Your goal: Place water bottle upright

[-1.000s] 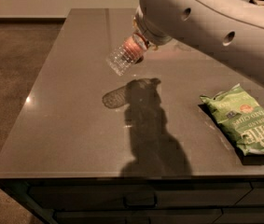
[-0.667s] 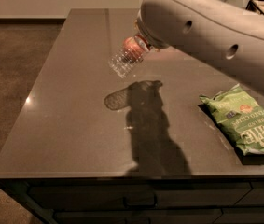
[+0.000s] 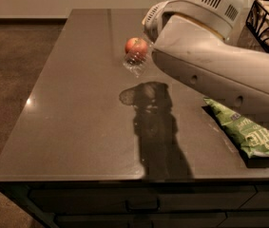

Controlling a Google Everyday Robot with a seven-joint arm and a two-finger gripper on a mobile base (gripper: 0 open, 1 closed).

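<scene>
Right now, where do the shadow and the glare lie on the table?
Camera view: the gripper, at the end of the arm, holds the water bottle tilted above the table; their dark shadow runs from below the bottle to the front edge; a small glare spot sits near the left edge.

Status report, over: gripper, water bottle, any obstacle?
Gripper over far middle of table, holding water bottle. Bottle tilted, in the air, not placed. Green chip bag at right edge, apart.
</scene>
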